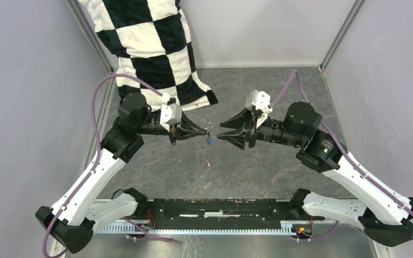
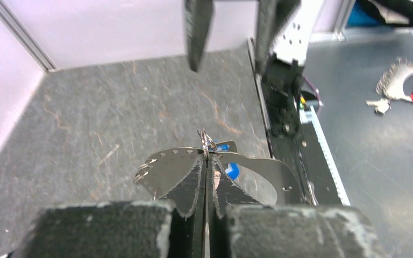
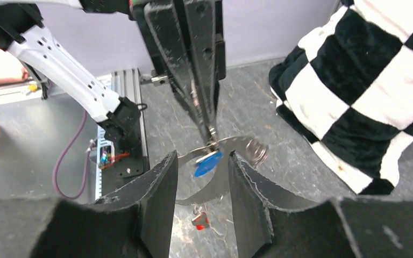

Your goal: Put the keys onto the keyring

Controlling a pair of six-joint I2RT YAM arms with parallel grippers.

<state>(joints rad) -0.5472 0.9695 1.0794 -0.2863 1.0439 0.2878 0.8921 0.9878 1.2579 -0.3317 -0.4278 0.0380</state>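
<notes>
I see the left fingers (image 2: 191,183) clamped on the keyring (image 2: 205,141) above the bench (image 1: 279,161) with the blue key (image 3: 207,164) apparently threaded, the red key (image 3: 199,221) lower and unconfirmed, right fingers (image 3: 158,204) half open, empty.

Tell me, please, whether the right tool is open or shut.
Open: the right tool shows fingers apart, blue key visible beyond the gap.

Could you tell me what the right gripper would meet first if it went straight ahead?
Probably the blue key, just ahead of the right gripper's open fingers, beside the keyring that the left gripper holds; depth is unclear.
</notes>
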